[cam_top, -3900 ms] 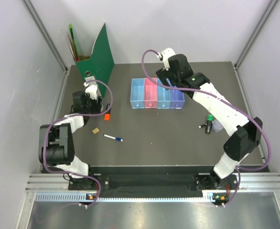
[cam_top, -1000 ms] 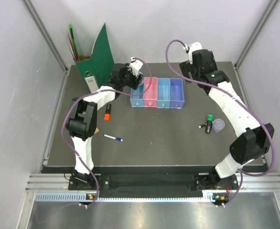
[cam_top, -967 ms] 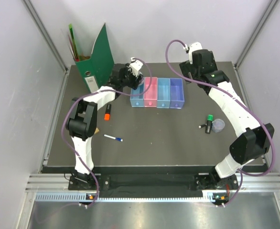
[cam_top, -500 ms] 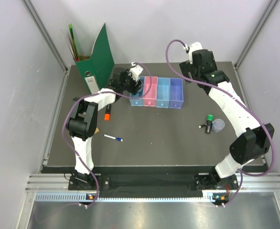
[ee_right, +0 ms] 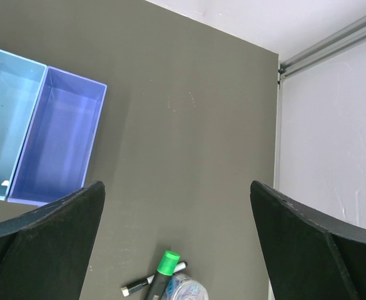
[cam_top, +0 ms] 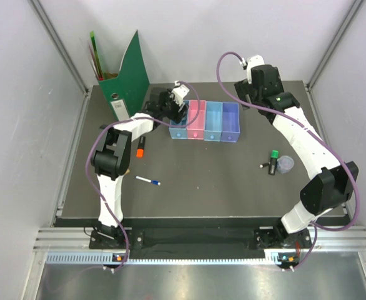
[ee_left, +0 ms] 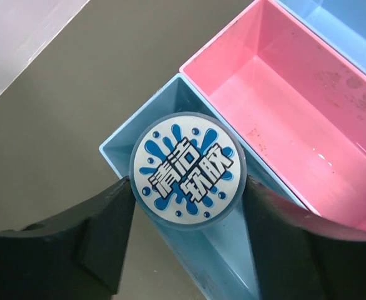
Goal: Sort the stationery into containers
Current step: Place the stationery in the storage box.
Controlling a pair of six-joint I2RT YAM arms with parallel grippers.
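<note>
The left gripper (ee_left: 188, 209) grasps a round blue-splashed disc (ee_left: 187, 167) over one end of the blue tray (ee_left: 223, 256); the pink tray (ee_left: 283, 94) sits just beside it. The right gripper (ee_right: 177, 187) hangs spread wide, holding nothing, near the purple tray (ee_right: 58, 137).

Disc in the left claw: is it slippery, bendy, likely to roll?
Probably stiff: the disc looks undeformed pinched in the left gripper. Its smooth rim may be slippery. Held flat above the blue tray, it should drop, not roll.

Bluish disc (ee_right: 186, 290) half beyond lower edge
</note>
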